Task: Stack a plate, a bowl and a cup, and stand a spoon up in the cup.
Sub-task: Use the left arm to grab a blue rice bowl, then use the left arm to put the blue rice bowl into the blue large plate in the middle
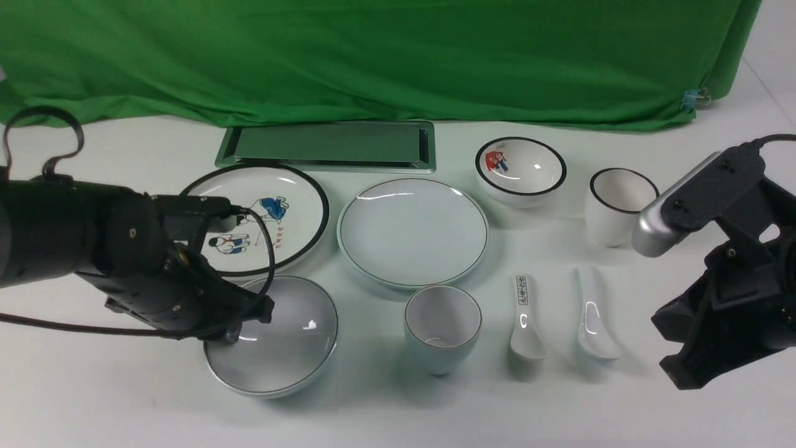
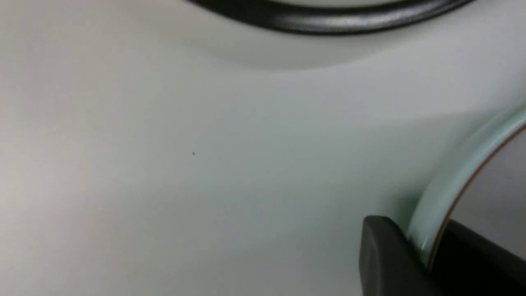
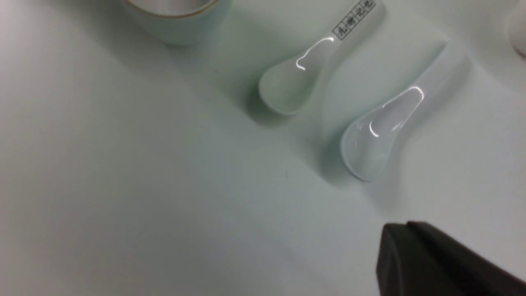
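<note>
Gripping the bowl [image 1: 292,342] rim, left fingers [image 2: 382,255] clamped either side; next called for lifting it onto the plate [image 1: 413,231]. Right fingers [image 3: 431,259]: shut, holding nothing.

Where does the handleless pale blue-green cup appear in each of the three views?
Front view: the cup stands on the table's near side, between the plain bowl and the lettered spoon.
Left wrist view: not in it; the plain bowl's rim and the plate's black rim show.
Right wrist view: the cup is cut off by the frame edge, near the lettered spoon's scoop.
Shared landmark: the lettered spoon, in the front and right wrist views.
</note>
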Motion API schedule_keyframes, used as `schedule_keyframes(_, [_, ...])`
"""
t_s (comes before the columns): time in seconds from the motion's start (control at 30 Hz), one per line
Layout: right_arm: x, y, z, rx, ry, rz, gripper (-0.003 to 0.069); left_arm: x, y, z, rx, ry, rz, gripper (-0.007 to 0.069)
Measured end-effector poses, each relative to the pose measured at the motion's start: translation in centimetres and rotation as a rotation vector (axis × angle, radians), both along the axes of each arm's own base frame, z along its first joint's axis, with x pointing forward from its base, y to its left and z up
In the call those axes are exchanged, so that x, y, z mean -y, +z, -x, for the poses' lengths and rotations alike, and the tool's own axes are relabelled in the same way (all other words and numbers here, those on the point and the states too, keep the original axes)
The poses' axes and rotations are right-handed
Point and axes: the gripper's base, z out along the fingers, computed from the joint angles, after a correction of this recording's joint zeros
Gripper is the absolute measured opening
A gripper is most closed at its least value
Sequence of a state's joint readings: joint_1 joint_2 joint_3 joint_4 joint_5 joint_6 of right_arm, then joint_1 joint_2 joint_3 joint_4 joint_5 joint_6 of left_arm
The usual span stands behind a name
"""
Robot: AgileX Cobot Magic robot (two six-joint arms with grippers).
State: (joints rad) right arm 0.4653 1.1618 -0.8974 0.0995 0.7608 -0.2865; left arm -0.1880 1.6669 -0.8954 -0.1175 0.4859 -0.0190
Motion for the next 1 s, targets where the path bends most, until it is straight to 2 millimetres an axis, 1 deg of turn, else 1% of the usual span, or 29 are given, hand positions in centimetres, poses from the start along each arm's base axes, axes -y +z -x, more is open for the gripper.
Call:
schedule_keyframes(0.07, [0.0, 0.0, 0.0, 0.006, 0.0, -0.003, 0.0018, 0.0, 0.2, -0.1, 0.006, 0.004, 0.006, 0.0029])
schedule_keyframes(0.33, [-0.1, 0.1, -0.1, 0.017, 0.0, -0.008, 0.0021, 0.0, 0.3, -0.1, 0.009, 0.0, 0.004, 0.0029])
schedule_keyframes(0.4, [-0.1, 0.1, -0.1, 0.017, 0.0, -0.008, 0.0021, 0.1, 0.5, -0.3, 0.009, -0.016, 0.0, 0.0026])
schedule_keyframes(0.47, [-0.1, 0.1, -0.1, 0.016, 0.0, -0.008, 0.0021, 0.2, 1.4, -0.4, 0.012, -0.03, -0.004, 0.0013])
schedule_keyframes(0.5, [-0.1, 0.1, -0.1, 0.015, 0.0, -0.007, 0.0021, 0.2, 1.6, -0.4, 0.013, -0.035, -0.007, 0.0011])
schedule_keyframes(0.57, [-0.1, 0.1, -0.1, 0.015, 0.0, -0.007, 0.0021, 0.3, 4.2, -0.9, 0.053, -0.079, -0.02, 0.0])
schedule_keyframes(0.6, [-0.1, 0.1, -0.1, 0.015, 0.0, -0.007, 0.0021, 0.3, 4.4, -1.0, 0.055, -0.083, -0.021, 0.0])
schedule_keyframes(0.63, [-0.1, 0.1, -0.1, 0.017, 0.0, -0.008, 0.0021, 0.5, 6.7, -1.7, 0.111, -0.113, -0.01, -0.0001])
schedule_keyframes(0.67, [-0.1, 0.1, -0.1, 0.017, 0.0, -0.008, 0.0021, 0.6, 7.0, -1.8, 0.117, -0.111, -0.005, -0.0001])
schedule_keyframes(0.7, [-0.1, 0.1, -0.1, 0.017, 0.0, -0.008, 0.0021, 1.1, 9.1, -2.6, 0.169, -0.146, 0.015, -0.0001])
schedule_keyframes(0.77, [-0.1, 0.1, -0.2, 0.021, 0.0, -0.01, 0.0021, 2.1, 11.6, -4.0, 0.224, -0.189, 0.052, -0.0003])
schedule_keyframes(0.8, [-0.1, 0.2, -0.2, 0.027, 0.0, -0.012, 0.0021, 2.8, 12.4, -4.7, 0.236, -0.216, 0.066, -0.0004])
schedule_keyframes(0.83, [-0.1, 0.2, -0.2, 0.031, 0.0, -0.015, 0.0021, 3.6, 12.9, -5.6, 0.237, -0.237, 0.08, -0.0005])
schedule_keyframes(0.9, [-0.2, 0.3, -0.3, 0.042, 0.0, -0.02, 0.0021, 5.1, 12.9, -7.3, 0.223, -0.275, 0.099, -0.0006])
schedule_keyframes(0.93, [-0.2, 0.3, -0.3, 0.043, 0.0, -0.02, 0.0021, 5.9, 12.0, -8.9, 0.2, -0.285, 0.112, -0.0006])
schedule_keyframes(0.97, [-0.2, 0.3, -0.3, 0.043, 0.0, -0.02, 0.0021, 6.4, 11.9, -9.7, 0.202, -0.289, 0.123, -0.0006])
schedule_keyframes(1.0, [-0.1, 0.2, -0.3, 0.04, 0.0, -0.019, 0.0021, 7.1, 10.4, -11.5, 0.177, -0.283, 0.14, -0.0006])
